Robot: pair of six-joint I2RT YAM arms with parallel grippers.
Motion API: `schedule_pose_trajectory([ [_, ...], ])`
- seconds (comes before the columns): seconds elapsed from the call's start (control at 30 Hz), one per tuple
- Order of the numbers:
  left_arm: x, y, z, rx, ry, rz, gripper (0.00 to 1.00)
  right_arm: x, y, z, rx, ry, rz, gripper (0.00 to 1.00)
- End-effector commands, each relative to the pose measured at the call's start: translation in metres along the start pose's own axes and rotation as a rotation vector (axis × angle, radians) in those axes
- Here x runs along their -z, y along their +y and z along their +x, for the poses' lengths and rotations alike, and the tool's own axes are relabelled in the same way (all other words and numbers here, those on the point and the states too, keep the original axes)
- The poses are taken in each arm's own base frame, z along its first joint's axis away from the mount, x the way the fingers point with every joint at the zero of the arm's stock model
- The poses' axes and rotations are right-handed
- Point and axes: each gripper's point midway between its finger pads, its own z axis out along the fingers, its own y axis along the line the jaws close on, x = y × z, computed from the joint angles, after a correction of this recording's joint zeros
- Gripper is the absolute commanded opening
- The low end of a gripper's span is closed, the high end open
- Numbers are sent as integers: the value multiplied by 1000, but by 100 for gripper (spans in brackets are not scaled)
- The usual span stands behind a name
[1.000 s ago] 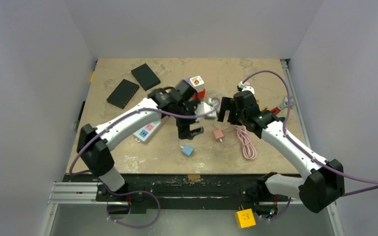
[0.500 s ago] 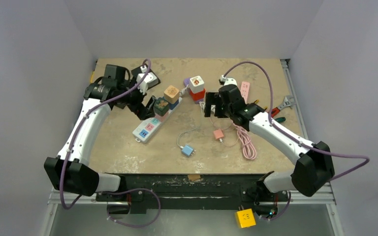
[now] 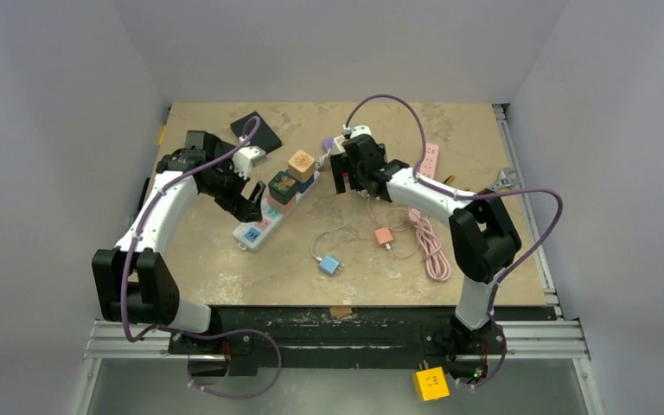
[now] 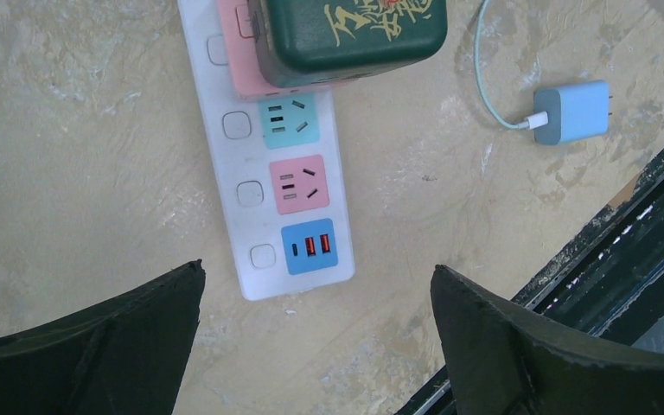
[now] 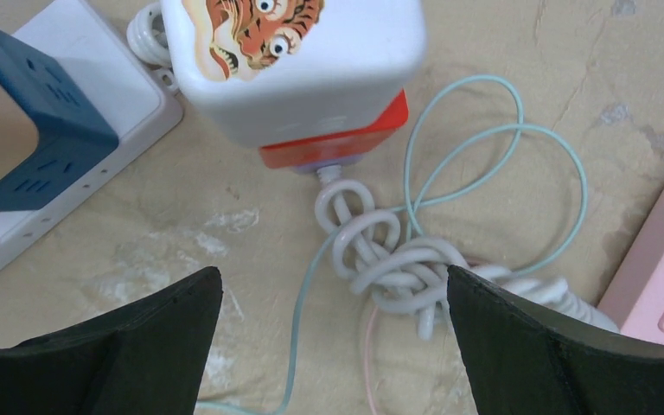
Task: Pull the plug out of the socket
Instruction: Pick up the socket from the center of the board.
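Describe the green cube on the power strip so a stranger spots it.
Find the long white power strip lying diagonally left of centre. A dark green cube adapter stands on it. Unlike the tan-topped blue cube beside it, it bears gold lettering.

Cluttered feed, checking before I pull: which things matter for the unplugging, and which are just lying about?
Job: power strip, green cube plug, tan cube plug, tiger cube plug.
Lying about: blue charger, pink charger, pink cable, pink strip.

Left arm leftward, right arm toward tiger cube.
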Motion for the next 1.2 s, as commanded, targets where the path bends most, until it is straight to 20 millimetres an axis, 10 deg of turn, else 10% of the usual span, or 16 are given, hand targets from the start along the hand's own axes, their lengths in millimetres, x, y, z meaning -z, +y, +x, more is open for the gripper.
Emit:
schedule_pose_trajectory([
  [0.0, 18, -2, -17, -27, -100, 13, 100, -8, 4, -55, 68, -191, 5, 99],
  [0.57, 63, -17, -38, -40, -207, 24, 100, -82, 13, -43, 103, -241, -54, 87],
  [0.9, 74, -28, -45, -46, -231, 52, 100, -51, 13, -53, 80, -314, -105, 42],
  [1.17, 74, -33, -48, -39, -244, 86, 100, -12, 9, -37, 40, -316, -150, 26],
])
